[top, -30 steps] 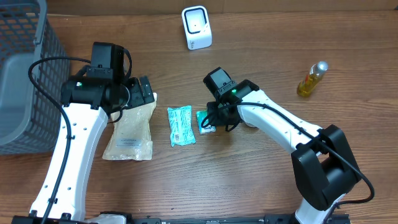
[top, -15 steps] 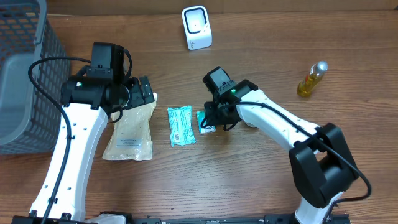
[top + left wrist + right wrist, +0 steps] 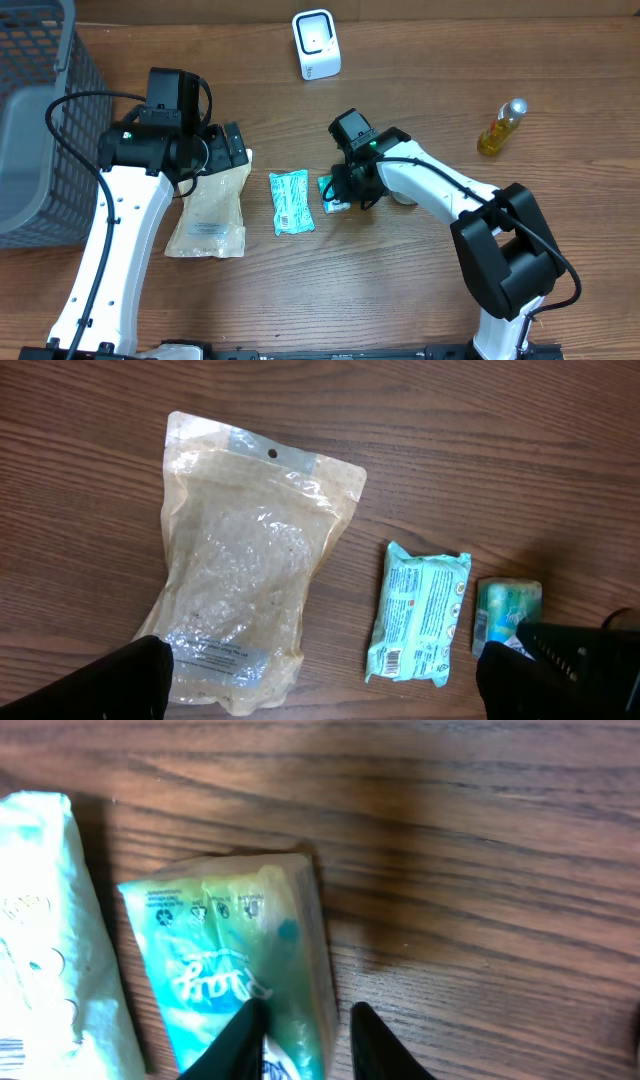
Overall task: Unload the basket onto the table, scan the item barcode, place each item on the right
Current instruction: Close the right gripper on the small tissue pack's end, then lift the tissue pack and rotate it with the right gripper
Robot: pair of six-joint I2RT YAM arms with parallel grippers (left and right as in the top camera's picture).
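A small green packet (image 3: 329,192) (image 3: 230,950) lies flat on the wooden table, just right of a mint wipes pack (image 3: 291,202) (image 3: 420,615) that shows a barcode (image 3: 395,657). My right gripper (image 3: 346,186) (image 3: 307,1012) is down at the packet. One finger (image 3: 250,1025) rests on the wrapper and the other (image 3: 375,1040) stands just off its right edge, with a thin gap left. The white scanner (image 3: 316,44) stands at the back centre. My left gripper (image 3: 234,150) (image 3: 330,685) hangs wide open over a clear pouch (image 3: 208,210) (image 3: 245,570), holding nothing.
A grey mesh basket (image 3: 40,120) fills the left back corner. A small bottle of yellow liquid (image 3: 501,127) stands at the right. Bare wood lies between the packets and the scanner.
My right gripper's jaws have narrowed around the small green packet's right edge, and the wrist has shifted slightly. The left arm has not moved.
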